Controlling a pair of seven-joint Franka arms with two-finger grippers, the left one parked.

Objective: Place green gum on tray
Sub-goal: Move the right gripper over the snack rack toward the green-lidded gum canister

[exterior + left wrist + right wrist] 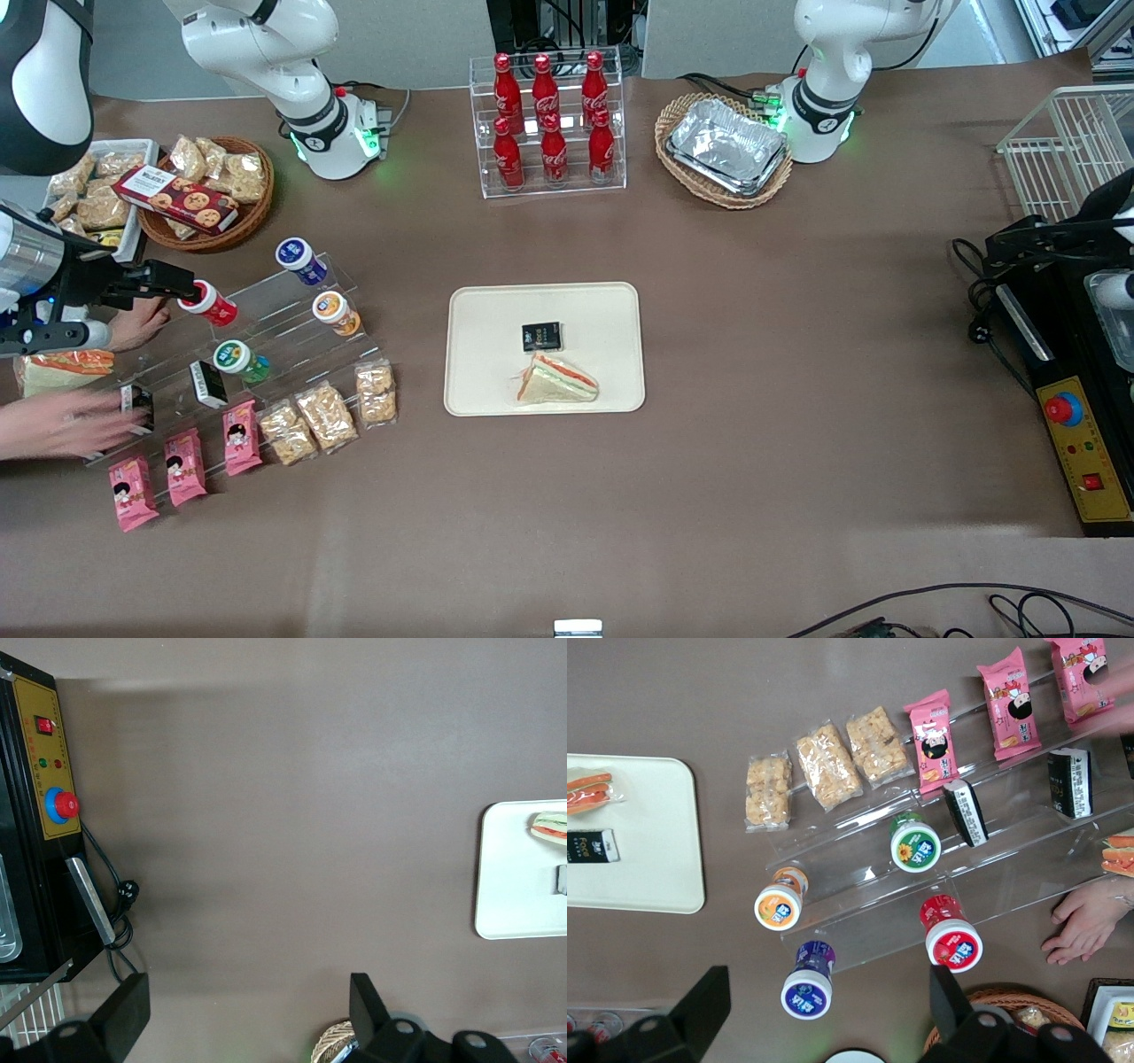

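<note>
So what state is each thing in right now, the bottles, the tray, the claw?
Green gum: capped, on the clear stepped rack, not held.
Orange bottle: capped, on the rack.
Red bottle: capped, on the rack.
Tray: flat, holding a sandwich and a black packet.
Gripper: open, empty, above the rack.
</note>
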